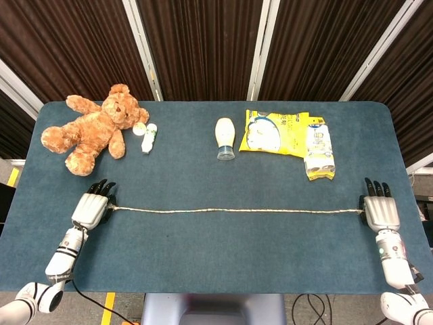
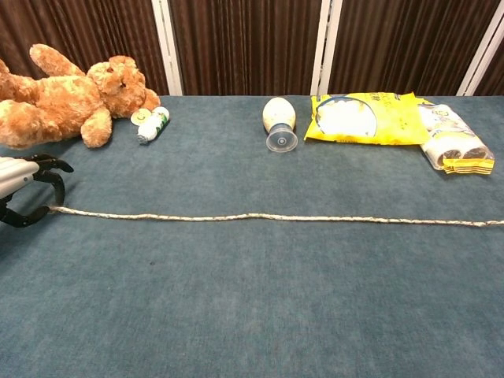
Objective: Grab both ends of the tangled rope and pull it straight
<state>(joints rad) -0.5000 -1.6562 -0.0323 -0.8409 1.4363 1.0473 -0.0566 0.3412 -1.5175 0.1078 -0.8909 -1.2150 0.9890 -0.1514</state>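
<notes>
The rope (image 1: 233,210) lies in a nearly straight line across the blue table (image 1: 216,250), with no knot showing along it. My left hand (image 1: 91,207) holds its left end; in the chest view the rope (image 2: 268,216) ends at that hand (image 2: 22,193), pinched between curled fingers and thumb. My right hand (image 1: 380,211) sits at the rope's right end near the table's right edge, the end tucked under its thumb side. The chest view does not show the right hand.
Along the back of the table lie a brown teddy bear (image 1: 95,128), a small white-green bottle (image 1: 148,137), a white bottle on its side (image 1: 225,137), a yellow snack bag (image 1: 276,133) and a wrapped pack (image 1: 319,152).
</notes>
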